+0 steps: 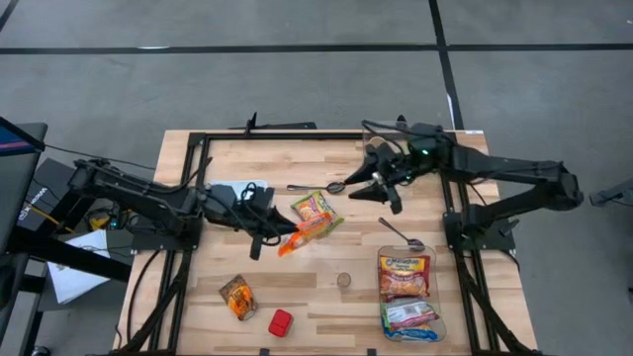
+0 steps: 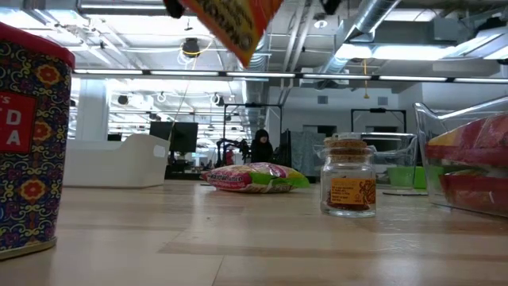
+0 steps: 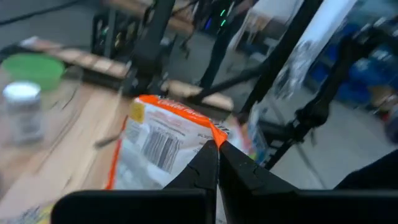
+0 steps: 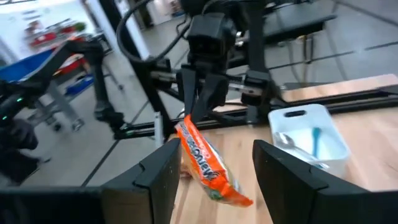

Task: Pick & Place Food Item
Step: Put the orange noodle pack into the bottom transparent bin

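The left gripper (image 1: 282,233) is holding an orange snack packet (image 1: 302,237) above the middle of the wooden table (image 1: 297,287), its two dark fingers (image 3: 208,165) pinched tight on the packet's top edge so that the packet is hanging clear of the tabletop. From table height, only the packet's lower tip (image 2: 230,24) is showing, dangling in from above. The right gripper (image 1: 388,188) is hovering over the far right part of the table, its fingers (image 4: 283,174) standing apart with nothing between them, and its wrist camera is looking across at the left gripper (image 4: 202,93) and the hanging packet (image 4: 208,165). A second, green-and-pink snack bag (image 1: 315,208) is lying flat on the table just beyond the held packet. A clear tray (image 1: 407,297) at the near right corner is holding two noodle packs, and a spoon (image 1: 399,234) is lying just beyond it. A small glass jar with a cork lid (image 2: 348,176) is standing upright near the table's middle, to the left of the tray. A small orange pouch (image 1: 237,298) and a red can (image 1: 281,322) are sitting near the front edge, close to each other. A white bin (image 4: 308,134) holding utensils is resting on the table under the left arm. A person (image 2: 261,147) is showing in the room far behind the table.
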`<state>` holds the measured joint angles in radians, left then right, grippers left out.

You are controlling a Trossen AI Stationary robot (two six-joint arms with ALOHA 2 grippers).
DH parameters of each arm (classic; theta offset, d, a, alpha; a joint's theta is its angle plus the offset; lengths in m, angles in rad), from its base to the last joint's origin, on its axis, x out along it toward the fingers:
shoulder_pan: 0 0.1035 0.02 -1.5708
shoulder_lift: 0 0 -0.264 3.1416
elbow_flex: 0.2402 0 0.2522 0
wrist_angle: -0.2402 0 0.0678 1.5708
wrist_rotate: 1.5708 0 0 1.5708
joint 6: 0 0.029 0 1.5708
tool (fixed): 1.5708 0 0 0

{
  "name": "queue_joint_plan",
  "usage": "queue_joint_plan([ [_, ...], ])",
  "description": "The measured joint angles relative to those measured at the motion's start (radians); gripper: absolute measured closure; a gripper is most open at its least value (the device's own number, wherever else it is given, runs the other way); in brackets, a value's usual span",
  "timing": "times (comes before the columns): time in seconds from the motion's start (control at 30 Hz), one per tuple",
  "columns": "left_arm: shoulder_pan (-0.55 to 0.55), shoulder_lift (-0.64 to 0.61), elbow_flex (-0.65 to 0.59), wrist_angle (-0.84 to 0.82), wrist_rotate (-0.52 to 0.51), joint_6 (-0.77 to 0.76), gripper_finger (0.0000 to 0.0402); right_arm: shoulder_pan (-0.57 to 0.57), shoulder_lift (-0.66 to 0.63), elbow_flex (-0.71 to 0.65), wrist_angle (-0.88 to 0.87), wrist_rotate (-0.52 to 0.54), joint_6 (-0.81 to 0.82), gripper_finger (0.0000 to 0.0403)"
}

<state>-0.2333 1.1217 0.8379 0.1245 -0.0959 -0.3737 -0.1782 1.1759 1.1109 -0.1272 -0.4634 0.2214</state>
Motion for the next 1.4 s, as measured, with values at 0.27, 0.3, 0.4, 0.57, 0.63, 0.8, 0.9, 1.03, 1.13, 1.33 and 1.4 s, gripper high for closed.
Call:
queue_joint_plan([
  [0.27,-0.002,0.0,0.0,0.13,0.019,0.003,0.0401,-0.012,0.182,0.163,0.001,-0.135,-0.049,0.021],
  [0.3,-0.002,0.0,0.0,0.129,0.019,0.003,0.0401,-0.011,0.204,0.185,-0.003,-0.15,-0.054,0.021],
  [0.4,-0.002,0.0,0.0,0.127,0.019,0.003,0.0401,-0.001,0.269,0.247,0.002,-0.209,-0.064,0.021],
  [0.57,-0.002,0.0,0.0,0.127,0.019,0.003,0.0401,0.017,0.367,0.328,-0.003,-0.296,-0.057,0.021],
  [0.63,-0.002,0.0,0.0,0.127,0.019,0.003,0.0401,0.031,0.392,0.35,-0.001,-0.307,-0.056,0.021],
  [0.8,-0.002,0.0,0.0,0.128,0.015,0.003,0.0401,0.066,0.437,0.375,-0.008,-0.322,-0.057,0.021],
  [0.9,-0.002,0.0,0.0,0.133,0.014,0.003,0.0401,0.079,0.453,0.376,-0.007,-0.322,-0.056,0.021],
  [1.03,-0.002,0.0,0.0,0.174,0.014,0.004,0.0401,0.085,0.465,0.376,-0.019,-0.321,-0.057,0.021],
  [1.13,-0.002,0.0,0.0,0.195,0.016,0.025,0.0401,0.085,0.465,0.376,-0.021,-0.32,-0.061,0.021],
  [1.33,-0.002,0.0,0.0,0.195,0.017,0.027,0.0401,0.084,0.465,0.376,-0.023,-0.301,-0.064,0.0221],
  [1.4,-0.002,0.0,0.0,0.195,0.017,0.027,0.0401,0.084,0.465,0.376,-0.025,-0.299,-0.064,0.0237],
])
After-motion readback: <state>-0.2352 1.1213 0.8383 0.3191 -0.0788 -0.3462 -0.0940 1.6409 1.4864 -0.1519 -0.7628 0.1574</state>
